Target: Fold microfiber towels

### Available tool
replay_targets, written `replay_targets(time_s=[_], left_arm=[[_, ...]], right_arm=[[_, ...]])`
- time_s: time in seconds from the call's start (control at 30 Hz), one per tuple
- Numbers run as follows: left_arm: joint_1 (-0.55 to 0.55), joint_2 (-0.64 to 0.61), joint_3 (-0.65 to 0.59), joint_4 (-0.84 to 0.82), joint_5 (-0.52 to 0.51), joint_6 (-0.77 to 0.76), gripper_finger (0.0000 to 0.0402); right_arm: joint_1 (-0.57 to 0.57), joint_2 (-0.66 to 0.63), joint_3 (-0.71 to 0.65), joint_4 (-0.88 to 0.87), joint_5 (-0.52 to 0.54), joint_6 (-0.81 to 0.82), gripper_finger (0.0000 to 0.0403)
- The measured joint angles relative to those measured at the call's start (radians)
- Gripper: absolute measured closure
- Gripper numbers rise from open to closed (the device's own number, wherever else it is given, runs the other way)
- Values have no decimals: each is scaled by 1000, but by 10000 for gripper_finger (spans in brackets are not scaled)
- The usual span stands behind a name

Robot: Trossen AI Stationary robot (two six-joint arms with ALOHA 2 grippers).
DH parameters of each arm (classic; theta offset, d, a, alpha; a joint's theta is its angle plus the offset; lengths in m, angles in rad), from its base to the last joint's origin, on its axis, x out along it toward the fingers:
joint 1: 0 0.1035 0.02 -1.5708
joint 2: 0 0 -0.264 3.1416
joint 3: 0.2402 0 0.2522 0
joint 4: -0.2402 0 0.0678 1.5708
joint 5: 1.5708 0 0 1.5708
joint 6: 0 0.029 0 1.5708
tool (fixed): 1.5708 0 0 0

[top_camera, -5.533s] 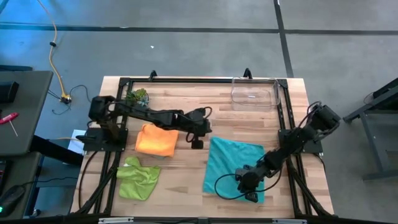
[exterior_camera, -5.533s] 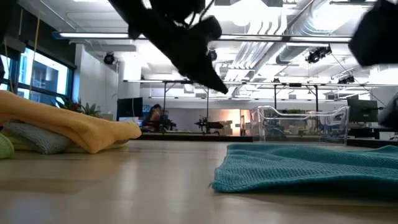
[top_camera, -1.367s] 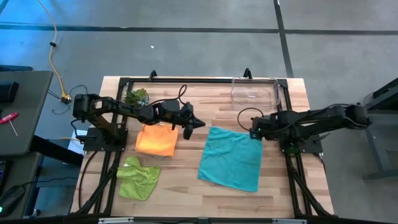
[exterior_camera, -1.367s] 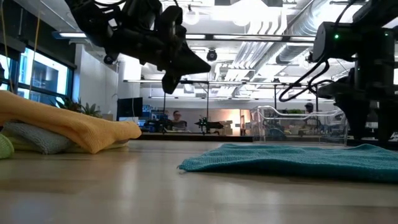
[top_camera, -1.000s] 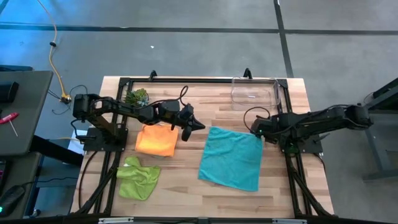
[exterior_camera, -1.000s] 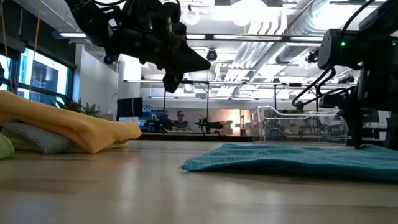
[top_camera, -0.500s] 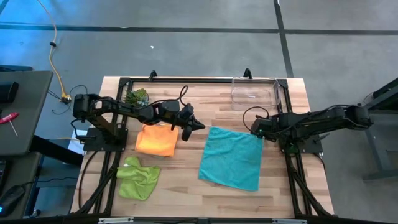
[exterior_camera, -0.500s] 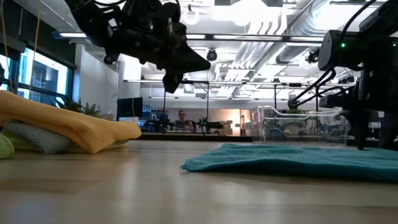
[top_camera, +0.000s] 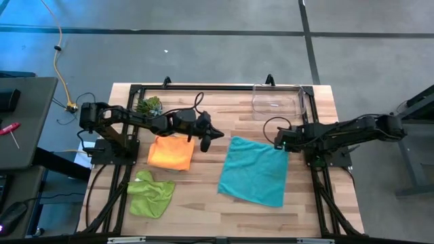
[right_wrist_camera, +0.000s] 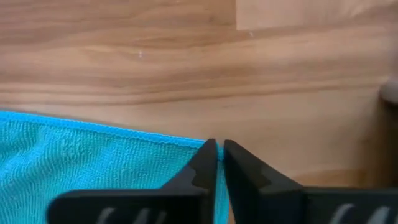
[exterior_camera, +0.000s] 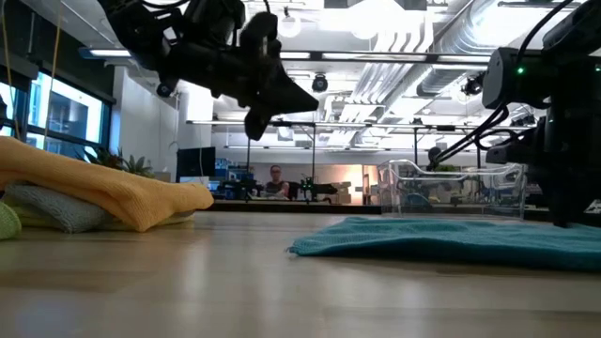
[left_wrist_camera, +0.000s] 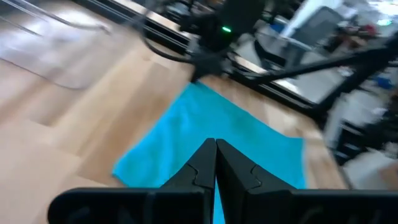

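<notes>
Right wrist view: right gripper pinches the teal towel corner by the bench's right edge; left gripper hovers closed.

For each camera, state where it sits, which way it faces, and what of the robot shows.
High: overhead, straight down; both arms, teal towel, orange towel, green towel.
Low: table height, level across; right arm at the teal towel, left arm in the air left of it.
Left wrist: past the shut left gripper toward the teal towel and the other arm.
Right wrist: down past the right gripper, shut on the teal towel's corner.
All four share the teal towel.
</notes>
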Motion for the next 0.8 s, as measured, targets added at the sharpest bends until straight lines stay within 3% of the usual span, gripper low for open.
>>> replay_targets(time_s=[0.1,0.23,0.47,0.53,0.7,0.8], left_arm=[[0,3,0,-1,-79,53,394],[23,49,18,-42,-67,95,349],[21,245,245,-269,-37,161,229],[18,316,325,-336,-71,168,206],[21,481,486,-466,-137,149,179],[-3,509,531,-511,-263,167,179]], right_arm=[[11,0,0,5,11,-14,396],[26,0,0,8,14,-14,397],[33,0,0,12,14,-12,401],[33,0,0,15,14,-10,401],[33,0,0,27,13,-20,402],[33,0,0,30,13,-27,402]])
